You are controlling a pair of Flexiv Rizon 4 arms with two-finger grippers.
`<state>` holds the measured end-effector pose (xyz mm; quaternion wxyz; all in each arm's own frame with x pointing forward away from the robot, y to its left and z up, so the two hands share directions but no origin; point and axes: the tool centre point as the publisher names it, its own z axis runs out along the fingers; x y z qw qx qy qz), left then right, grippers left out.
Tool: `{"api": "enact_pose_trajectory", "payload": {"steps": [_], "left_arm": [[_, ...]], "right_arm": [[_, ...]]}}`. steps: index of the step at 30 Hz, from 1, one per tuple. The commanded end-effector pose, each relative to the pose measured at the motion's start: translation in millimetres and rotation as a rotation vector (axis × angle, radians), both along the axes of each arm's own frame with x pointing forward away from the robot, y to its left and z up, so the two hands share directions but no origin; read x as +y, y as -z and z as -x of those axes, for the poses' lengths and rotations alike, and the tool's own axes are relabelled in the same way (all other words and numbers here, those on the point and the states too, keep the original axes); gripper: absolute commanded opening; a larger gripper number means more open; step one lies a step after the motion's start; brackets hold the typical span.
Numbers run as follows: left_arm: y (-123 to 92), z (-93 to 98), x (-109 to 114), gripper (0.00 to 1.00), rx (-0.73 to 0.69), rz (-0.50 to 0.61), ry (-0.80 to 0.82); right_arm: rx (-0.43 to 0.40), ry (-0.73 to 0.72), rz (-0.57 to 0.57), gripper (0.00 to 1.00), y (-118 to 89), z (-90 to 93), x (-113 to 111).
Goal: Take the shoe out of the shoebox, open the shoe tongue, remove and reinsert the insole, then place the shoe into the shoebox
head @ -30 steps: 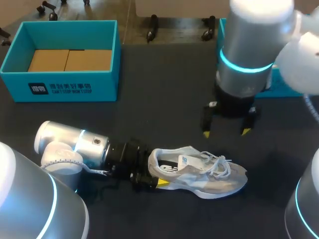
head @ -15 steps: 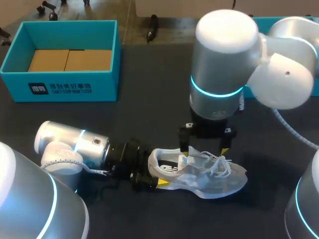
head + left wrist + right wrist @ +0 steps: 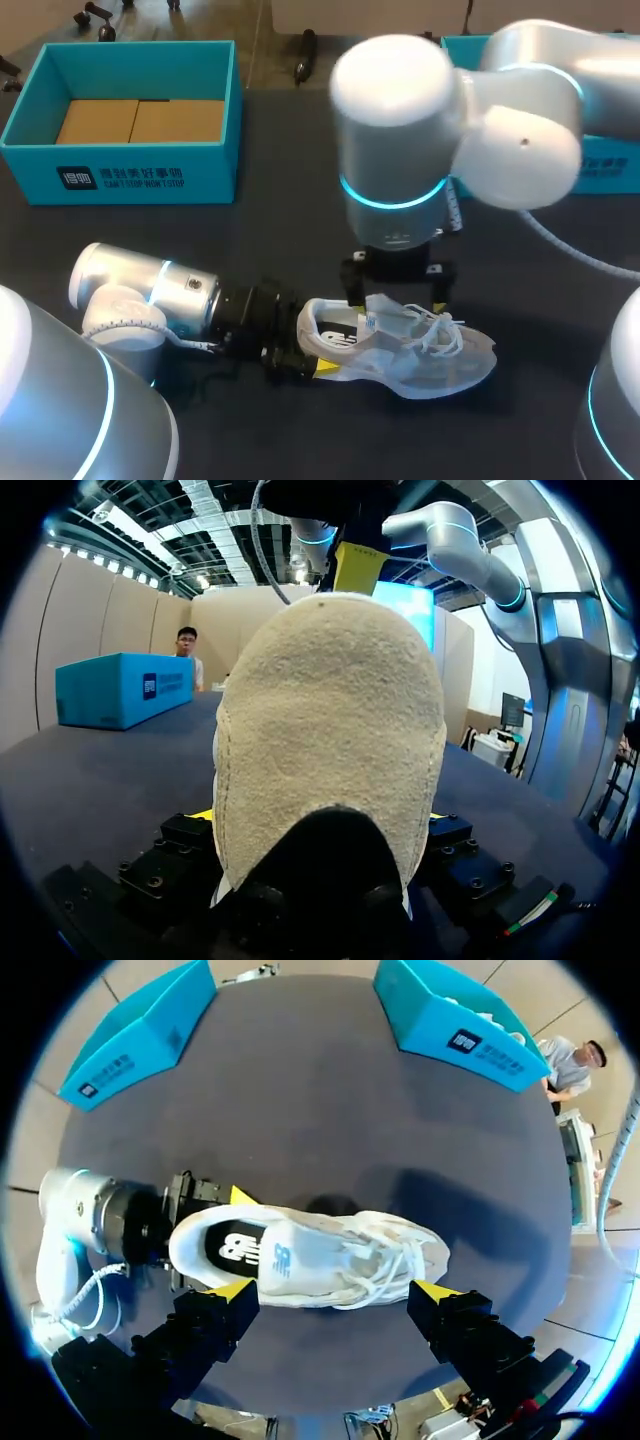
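The shoe (image 3: 405,352) is unboxed, shoebox (image 3: 130,178) at its 10 o'clock; left gripper (image 3: 303,360) pinches the heel (image 3: 330,730), right gripper (image 3: 395,296) hangs spread above; tongue (image 3: 378,322) and insole (image 3: 232,1250) work pending

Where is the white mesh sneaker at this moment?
In the head view the white mesh sneaker lies on the dark table, front middle, heel clamped in the left gripper, the open right gripper directly above its tongue, outside the teal shoebox.
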<state>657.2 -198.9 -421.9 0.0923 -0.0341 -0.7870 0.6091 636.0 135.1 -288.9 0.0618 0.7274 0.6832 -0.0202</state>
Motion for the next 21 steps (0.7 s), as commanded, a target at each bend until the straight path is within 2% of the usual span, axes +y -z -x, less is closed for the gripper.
{"api": "enact_pose_trajectory", "payload": {"steps": [1, 6, 21], "left_arm": [[2.6, -2.7, 1.0, 0.00, 0.000, -0.001, 0.002], [2.6, -2.7, 1.0, 0.00, 0.000, -0.001, 0.002], [2.6, -2.7, 1.0, 0.00, 0.000, -0.001, 0.002]], "right_arm": [[0.002, 0.009, 0.112, 1.00, 5.7, -2.7, 33.1], [0.000, 0.020, 0.139, 1.00, 11.1, -4.9, 39.7], [-0.037, 0.149, 0.297, 1.00, 30.8, -1.1, 31.9]]}}
